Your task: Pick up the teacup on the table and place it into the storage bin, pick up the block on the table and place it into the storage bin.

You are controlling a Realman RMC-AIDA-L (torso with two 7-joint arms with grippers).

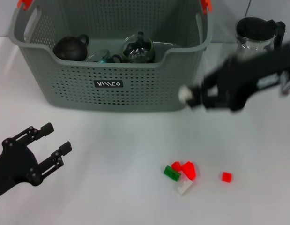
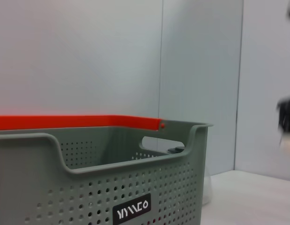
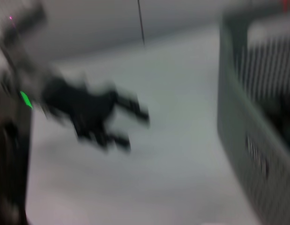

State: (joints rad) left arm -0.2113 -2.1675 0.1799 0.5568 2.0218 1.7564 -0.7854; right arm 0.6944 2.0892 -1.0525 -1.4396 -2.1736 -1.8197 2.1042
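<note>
- The right gripper hangs above the worktop, just off the storage bin's near right corner. It shows as a smear with something pale at its tip, and its jaws are nearly closed, most likely on that pale thing.
- The block cluster of red, green and white pieces lies on the worktop well below and ahead of those jaws, with a single small red block beside it. Both are untouched, so the block step looks not yet done.
- The cluster's long axis runs roughly from the green end toward the red end, slanting across the worktop.
- The left gripper is parked low at the near left, jaws spread wide and empty, far from the blocks.
- Inside the bin sit a dark round teapot and glassware; I cannot pick out a teacup with certainty.
- A glass jug stands behind the right gripper, outside the bin.
</note>
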